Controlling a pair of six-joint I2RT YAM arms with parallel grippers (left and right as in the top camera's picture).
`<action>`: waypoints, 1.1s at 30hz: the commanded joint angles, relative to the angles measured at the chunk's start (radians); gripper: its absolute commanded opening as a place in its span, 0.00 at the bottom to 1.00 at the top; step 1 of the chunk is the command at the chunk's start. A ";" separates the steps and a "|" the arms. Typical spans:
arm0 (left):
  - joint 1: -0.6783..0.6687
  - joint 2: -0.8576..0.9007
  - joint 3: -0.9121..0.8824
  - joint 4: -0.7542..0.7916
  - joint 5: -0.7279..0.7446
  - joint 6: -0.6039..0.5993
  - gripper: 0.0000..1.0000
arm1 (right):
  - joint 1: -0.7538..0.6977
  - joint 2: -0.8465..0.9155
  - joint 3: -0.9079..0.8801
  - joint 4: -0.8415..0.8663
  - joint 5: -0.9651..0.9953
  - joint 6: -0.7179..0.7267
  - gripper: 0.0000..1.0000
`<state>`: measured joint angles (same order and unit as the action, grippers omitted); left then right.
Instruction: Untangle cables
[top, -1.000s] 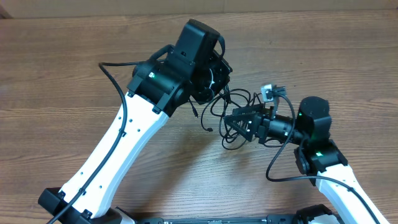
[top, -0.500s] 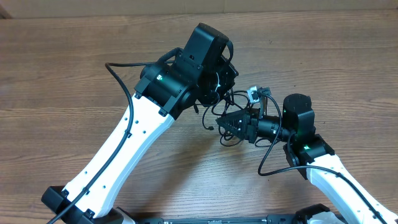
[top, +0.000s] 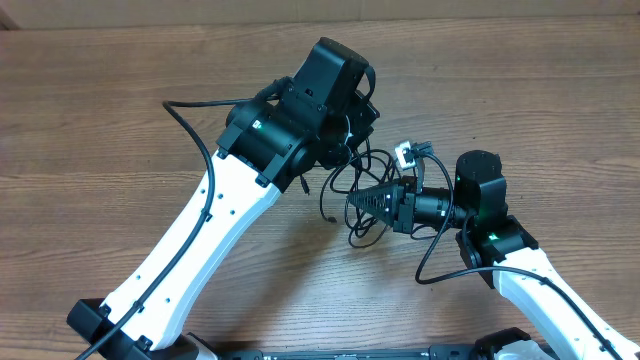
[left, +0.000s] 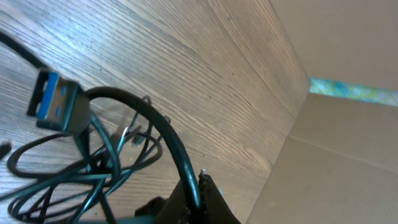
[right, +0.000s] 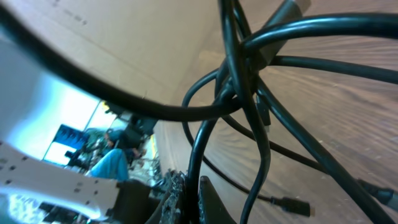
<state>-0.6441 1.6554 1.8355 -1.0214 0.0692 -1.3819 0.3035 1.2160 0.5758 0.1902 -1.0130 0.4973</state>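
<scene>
Table: matte brown board with long straight grain, lying under both tools.

Right arm, white shell with black joints: over the last second it has come in toward the left arm.

Right gripper: its jaws were splayed a second ago and are now clenched to a narrow black wedge. The wrist view shows one strand running down into the slit between its fingers. I take that as a fresh grasp, giving a second anchor to pull against.

Left gripper: clamped on a thicker strand that curves up out of it, unchanged.

Cables: thin, glossy black, round and limp. The bunch is strung between the two tool tips, with loops crossing just ahead of the right one and sagging to the wood beneath. They are still knotted.

USB plug: flat metal shell with a blue tongue, well ahead of the left fingers.

Small plug: slim and black, hanging in the air beside the right fingers.
</scene>
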 joint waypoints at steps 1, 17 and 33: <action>0.053 0.005 0.028 -0.003 -0.055 -0.010 0.04 | 0.005 0.000 0.014 0.002 -0.118 -0.001 0.04; 0.386 0.005 0.028 -0.293 -0.022 -0.010 0.04 | 0.005 0.000 0.014 -0.005 -0.230 -0.032 0.04; 0.395 0.005 0.028 -0.177 0.295 0.434 0.04 | 0.005 0.000 0.014 -0.005 -0.208 -0.031 0.85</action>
<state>-0.2504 1.6558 1.8355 -1.2331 0.2356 -1.1450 0.3035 1.2160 0.5758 0.1825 -1.2156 0.4702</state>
